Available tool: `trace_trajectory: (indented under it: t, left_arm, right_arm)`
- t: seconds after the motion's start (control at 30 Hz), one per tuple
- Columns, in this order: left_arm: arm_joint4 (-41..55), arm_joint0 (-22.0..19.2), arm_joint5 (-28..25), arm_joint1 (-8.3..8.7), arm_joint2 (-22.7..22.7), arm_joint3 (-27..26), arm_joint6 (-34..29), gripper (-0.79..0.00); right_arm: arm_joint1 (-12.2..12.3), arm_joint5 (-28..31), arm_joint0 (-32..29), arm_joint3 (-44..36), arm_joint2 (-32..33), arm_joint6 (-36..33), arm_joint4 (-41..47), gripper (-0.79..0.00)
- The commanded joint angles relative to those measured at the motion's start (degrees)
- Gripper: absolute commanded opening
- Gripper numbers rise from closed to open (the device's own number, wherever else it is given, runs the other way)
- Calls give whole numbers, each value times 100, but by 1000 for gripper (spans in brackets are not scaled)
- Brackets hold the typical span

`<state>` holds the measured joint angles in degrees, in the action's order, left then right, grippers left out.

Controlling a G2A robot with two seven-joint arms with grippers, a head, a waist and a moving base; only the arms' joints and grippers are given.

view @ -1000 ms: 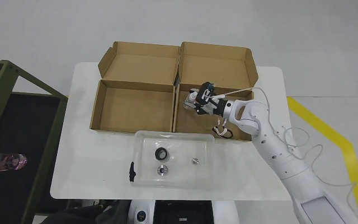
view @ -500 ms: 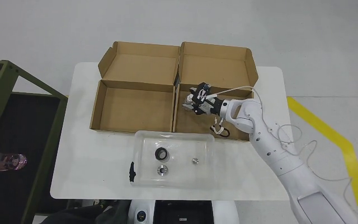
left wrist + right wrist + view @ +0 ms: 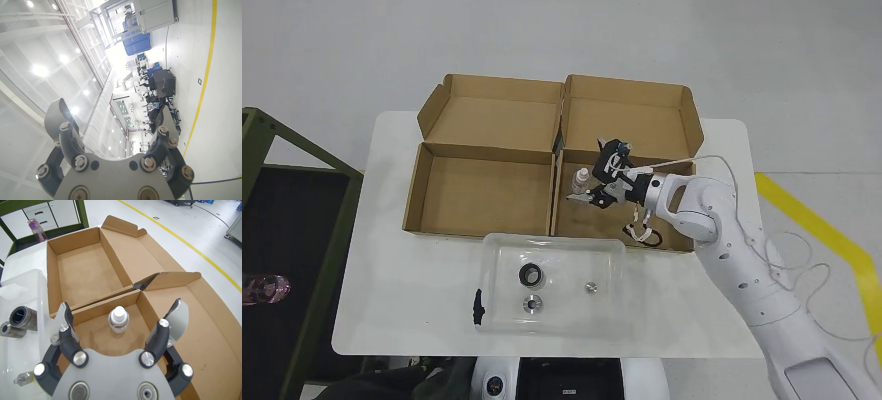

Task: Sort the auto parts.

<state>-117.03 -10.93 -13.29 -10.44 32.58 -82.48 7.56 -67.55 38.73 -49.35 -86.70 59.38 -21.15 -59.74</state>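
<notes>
My right gripper [image 3: 122, 307] [image 3: 600, 183] has its jaws spread wide with nothing between them. It sits low over the right box [image 3: 667, 225], tilted toward that box's left wall.

A small clear bottle [image 3: 118, 321] [image 3: 582, 180] with a white cap stands upright on the floor of the right box, close to the wall it shares with the left box [image 3: 477, 195]. From my right wrist view the bottle sits ahead of the fingers, centred between them, and touches neither finger. In the top view it's just beside the jaws on their left.

Both boxes are brown cardboard, side by side at the back of the white surface [image 3: 392, 250], with their lids folded back.

A clear plastic tray [image 3: 554, 238] sits in front of the boxes, just beside their front walls. There are three metal parts in it:
- a dark-bored bearing [image 3: 533, 275] [image 3: 23, 317]
- a smaller bushing [image 3: 532, 305] [image 3: 11, 330] just beside the bearing, toward the tray's near side; I can't tell if they touch
- a little pin [image 3: 590, 287] [image 3: 22, 378], apart from the other two on the tray's right side

My left gripper [image 3: 110, 108] points out across the hall, tilted a little upward, with its jaws apart and nothing in them.
</notes>
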Motion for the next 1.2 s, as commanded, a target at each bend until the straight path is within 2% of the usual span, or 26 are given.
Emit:
trace_trajectory:
  t: [0.0,0.27,0.53,0.83,1.17]
  left_arm:
    - [0,0,0,0,0,0,0,0]
    - [0,0,0,0,0,0,0,0]
    - [0,0,0,0,0,0,0,0]
    - [0,0,0,0,0,0,0,0]
    - [0,0,0,0,0,0,0,0]
  right_arm:
    - [47,-15,-131,-370,145,-349,103,0]
    - [235,246,-782,-1766,580,-1331,305,0]
    - [384,673,-1554,-2600,735,-1727,440,0]
    - [514,1066,-2178,-3181,692,-2020,231,0]
    - [600,1250,-2390,-3172,467,-2265,-9,0]
